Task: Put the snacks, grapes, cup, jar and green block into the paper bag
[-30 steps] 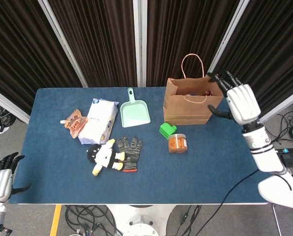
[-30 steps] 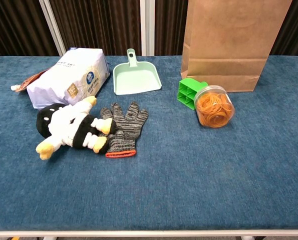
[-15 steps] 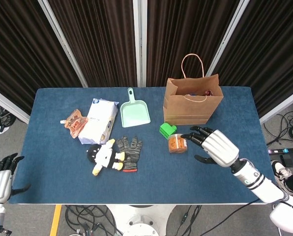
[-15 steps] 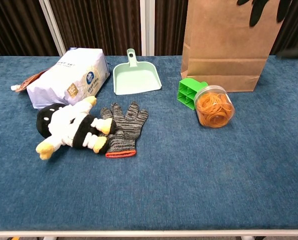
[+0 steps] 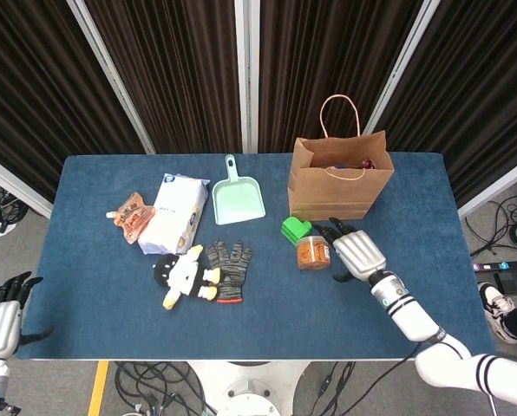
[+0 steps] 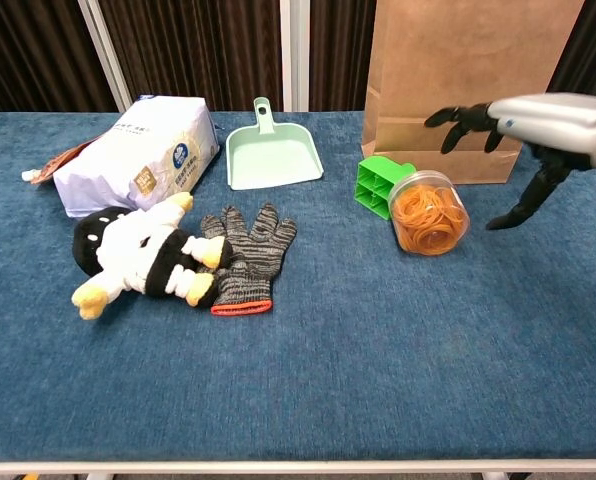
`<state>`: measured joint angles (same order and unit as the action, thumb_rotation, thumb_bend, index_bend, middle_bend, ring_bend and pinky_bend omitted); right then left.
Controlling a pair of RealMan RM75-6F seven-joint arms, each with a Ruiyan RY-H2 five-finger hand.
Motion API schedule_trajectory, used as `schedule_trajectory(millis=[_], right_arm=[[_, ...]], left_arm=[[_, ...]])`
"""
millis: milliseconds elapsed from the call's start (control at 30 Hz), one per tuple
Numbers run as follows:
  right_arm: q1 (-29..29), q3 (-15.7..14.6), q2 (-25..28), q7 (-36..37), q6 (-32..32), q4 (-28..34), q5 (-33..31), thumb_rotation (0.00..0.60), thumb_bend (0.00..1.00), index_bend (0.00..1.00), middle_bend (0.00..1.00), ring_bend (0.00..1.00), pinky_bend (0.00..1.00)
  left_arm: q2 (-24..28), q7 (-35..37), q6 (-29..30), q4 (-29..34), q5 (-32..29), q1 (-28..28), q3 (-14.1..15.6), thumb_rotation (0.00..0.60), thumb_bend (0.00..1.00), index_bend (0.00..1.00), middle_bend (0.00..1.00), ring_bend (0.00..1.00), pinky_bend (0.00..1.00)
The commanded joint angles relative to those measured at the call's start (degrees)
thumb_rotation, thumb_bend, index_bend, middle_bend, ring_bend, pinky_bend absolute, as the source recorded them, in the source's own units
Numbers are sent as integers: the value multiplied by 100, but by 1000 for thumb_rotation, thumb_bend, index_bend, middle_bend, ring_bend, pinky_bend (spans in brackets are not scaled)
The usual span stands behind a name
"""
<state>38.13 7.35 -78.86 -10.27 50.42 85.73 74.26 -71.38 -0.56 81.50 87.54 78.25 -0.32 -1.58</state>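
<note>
Reaching for the jar (image 6: 429,212) with your right hand (image 5: 354,252), you have the fingers spread and nothing in them, the hand poised just beside the jar on the side away from the green block (image 6: 380,182). The jar lies on its side in front of the paper bag (image 6: 465,80), touching or nearly touching the green block, so wrap it from above and from its free side; a push toward the block would likely roll both. Set the thumb low on the near wall and the fingers (image 6: 463,121) over the top before you squeeze, since a round, smooth jar probably slips under a light pinch. Lift clear above the bag's rim, then lower straight in; the bag looks light and may tip if clipped. Your left hand (image 5: 0,316) hangs off the table's corner, far from the bag, holding nothing, its fingers only loosely apart.
</note>
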Motion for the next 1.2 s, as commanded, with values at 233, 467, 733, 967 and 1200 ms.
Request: schedule_trajectory(millis=[233, 467, 733, 967, 1200], right_arm=[[175, 61, -617, -237, -159, -718, -389, 600, 0, 0, 181, 16, 236], [271, 52, -878, -226, -229, -1011, -415, 600, 39, 14, 221, 20, 236], [280, -21, -1286, -268, 138, -1395, -84, 600, 133, 376, 396, 153, 332], [127, -23, -865, 368, 1010, -903, 778, 600, 160, 596, 484, 310, 545], [-84, 198, 213, 951, 2195, 294, 1695, 600, 160, 608, 498, 318, 563]], left_arm=[[-40, 53, -13, -75, 8, 9, 15, 600, 50, 246, 203, 121, 153], [-47, 62, -60, -94, -10, -20, -4, 600, 50, 246, 203, 121, 153], [-52, 105, -66, -122, -40, 3, 4, 600, 50, 246, 203, 121, 153], [-41, 125, -40, -136, -34, 24, 7, 600, 50, 246, 203, 121, 153], [-32, 70, -38, -88, -1, -5, -7, 600, 49, 246, 203, 121, 153]])
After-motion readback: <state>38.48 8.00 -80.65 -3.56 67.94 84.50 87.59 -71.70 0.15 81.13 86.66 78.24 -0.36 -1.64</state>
